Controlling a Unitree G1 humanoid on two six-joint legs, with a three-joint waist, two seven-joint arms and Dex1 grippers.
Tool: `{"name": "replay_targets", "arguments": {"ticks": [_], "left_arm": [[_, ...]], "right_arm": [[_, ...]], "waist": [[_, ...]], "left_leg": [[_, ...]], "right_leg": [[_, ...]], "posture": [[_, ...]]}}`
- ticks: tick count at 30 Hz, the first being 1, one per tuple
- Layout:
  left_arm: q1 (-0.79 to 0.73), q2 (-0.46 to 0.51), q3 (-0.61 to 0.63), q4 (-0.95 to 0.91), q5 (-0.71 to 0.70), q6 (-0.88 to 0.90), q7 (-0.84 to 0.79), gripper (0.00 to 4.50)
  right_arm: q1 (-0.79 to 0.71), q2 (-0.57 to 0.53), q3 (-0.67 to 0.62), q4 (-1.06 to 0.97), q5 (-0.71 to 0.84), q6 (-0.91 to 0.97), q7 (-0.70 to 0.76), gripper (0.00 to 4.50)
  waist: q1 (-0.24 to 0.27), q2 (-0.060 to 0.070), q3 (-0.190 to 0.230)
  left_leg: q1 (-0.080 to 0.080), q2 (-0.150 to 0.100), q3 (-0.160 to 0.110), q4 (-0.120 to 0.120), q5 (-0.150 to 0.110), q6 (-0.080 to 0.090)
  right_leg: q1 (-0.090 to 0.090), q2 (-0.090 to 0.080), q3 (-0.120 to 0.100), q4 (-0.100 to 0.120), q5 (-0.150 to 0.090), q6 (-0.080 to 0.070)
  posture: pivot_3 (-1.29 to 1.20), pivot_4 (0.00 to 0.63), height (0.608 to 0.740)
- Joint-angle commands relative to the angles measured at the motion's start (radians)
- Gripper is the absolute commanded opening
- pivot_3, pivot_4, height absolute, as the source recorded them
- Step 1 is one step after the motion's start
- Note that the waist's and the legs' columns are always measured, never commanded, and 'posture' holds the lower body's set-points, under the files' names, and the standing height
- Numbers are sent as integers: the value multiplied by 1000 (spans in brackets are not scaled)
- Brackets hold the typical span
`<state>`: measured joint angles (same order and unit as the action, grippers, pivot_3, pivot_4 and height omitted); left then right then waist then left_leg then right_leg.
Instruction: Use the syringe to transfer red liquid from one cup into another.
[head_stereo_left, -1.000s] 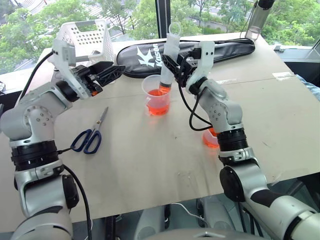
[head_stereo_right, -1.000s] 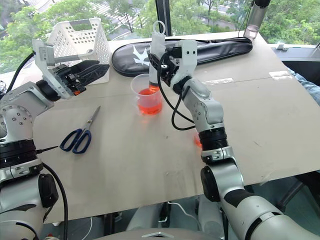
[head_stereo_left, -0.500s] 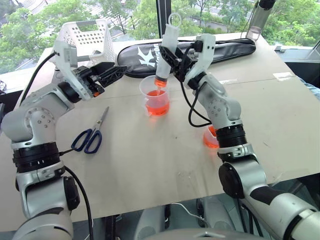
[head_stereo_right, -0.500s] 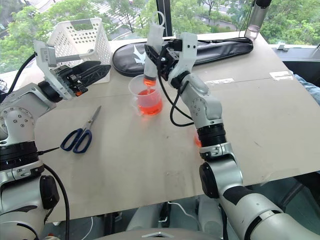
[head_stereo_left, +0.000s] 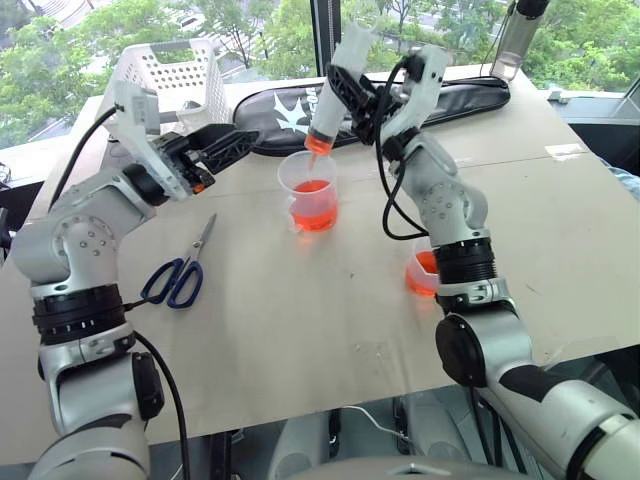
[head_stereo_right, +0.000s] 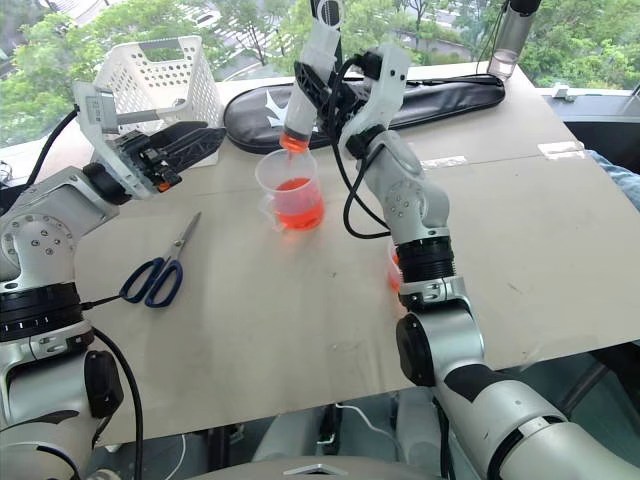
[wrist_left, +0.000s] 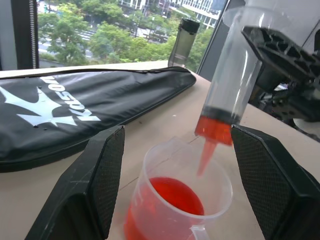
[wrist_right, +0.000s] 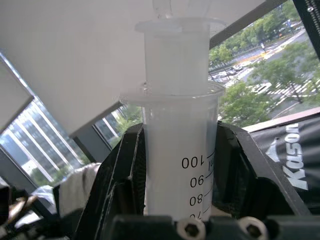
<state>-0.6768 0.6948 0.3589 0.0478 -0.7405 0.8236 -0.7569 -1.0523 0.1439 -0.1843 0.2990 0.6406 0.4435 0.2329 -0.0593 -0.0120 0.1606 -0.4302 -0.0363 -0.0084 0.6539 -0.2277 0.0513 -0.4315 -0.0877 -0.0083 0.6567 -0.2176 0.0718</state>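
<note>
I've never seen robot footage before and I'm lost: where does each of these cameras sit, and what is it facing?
Left eye, right eye: on the head, looking down over both arms at the table, beaker and scissors.
Left wrist: behind the open left tool, facing the beaker and syringe tip.
Right wrist: behind the right tool, shut on the syringe barrel.
Shared: all show the syringe.

Syringe (wrist_right: 177, 145) between end effector (wrist_right: 180, 175) fingers
</note>
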Motion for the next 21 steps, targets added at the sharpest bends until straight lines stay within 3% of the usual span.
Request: {"name": "replay_targets", "arguments": {"ticks": [1,8,12,13,17,21], "left_arm": [[-52,-5,-12,-57,-43,5,-19,3390],[-128,-51,-110,-94,-106,48,-101,3390],[-184,-110,-186,-101,-128,48,-163,4420],[-195,-121,-193,-91,-123,42,-167,4500],[-225,-153,-209,-52,-96,13,-164,4500],[-260,-210,-230,-12,-82,-14,-170,4500]], "right_arm": [[-40,-4,-21,-182,103,89,-34,1457],[49,-186,-52,-496,241,336,-130,1457],[130,-326,-115,-675,356,468,-218,1457],[143,-351,-124,-700,377,486,-238,1457],[181,-419,-143,-765,446,528,-292,1457],[327,-555,-166,-907,494,578,-293,1457]], "waist": [[3,0,0],[22,0,0],[28,-1,0],[27,-1,0],[8,0,0],[23,-1,0]], "left_leg": [[0,0,0,0,0,0],[-1,0,0,0,0,0],[-1,0,1,1,0,0],[-1,0,1,1,0,1],[2,1,5,0,0,1],[2,1,4,0,-1,4]], "right_leg": [[0,0,0,0,0,0],[0,0,0,-1,0,0],[1,0,0,-1,0,0],[1,0,0,-2,0,0],[1,1,5,-2,0,0],[1,1,4,-5,0,0]], "posture": [[0,150,724],[0,150,724],[0,150,724],[0,150,724],[0,150,724],[0,150,724]]}}
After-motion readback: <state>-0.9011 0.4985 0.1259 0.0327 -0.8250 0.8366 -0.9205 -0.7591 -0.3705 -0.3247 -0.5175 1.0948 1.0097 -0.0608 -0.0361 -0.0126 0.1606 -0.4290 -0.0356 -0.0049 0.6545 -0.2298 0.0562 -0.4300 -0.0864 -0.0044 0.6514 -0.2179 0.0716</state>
